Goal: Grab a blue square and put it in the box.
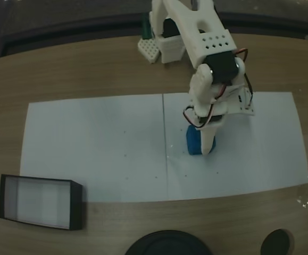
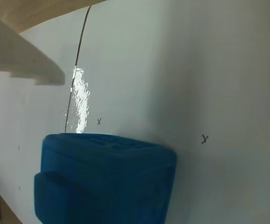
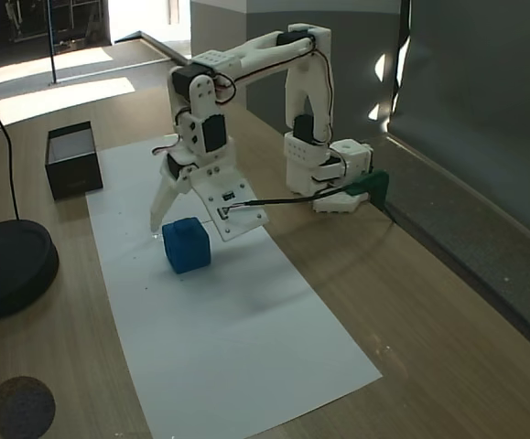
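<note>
wooden table (image 3: 448,366) | white paper sheets (image 1: 90,149) | dark wall panel (image 3: 484,101) | sunlit floor (image 3: 36,96)

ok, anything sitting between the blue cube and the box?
Nothing. In a fixed view the stretch from the blue cube to the box is bare white paper.

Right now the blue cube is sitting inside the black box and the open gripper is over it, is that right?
Not quite. The blue cube sits on the white paper, well apart from the black box, as a fixed view shows. The open gripper is indeed over the cube.
</note>
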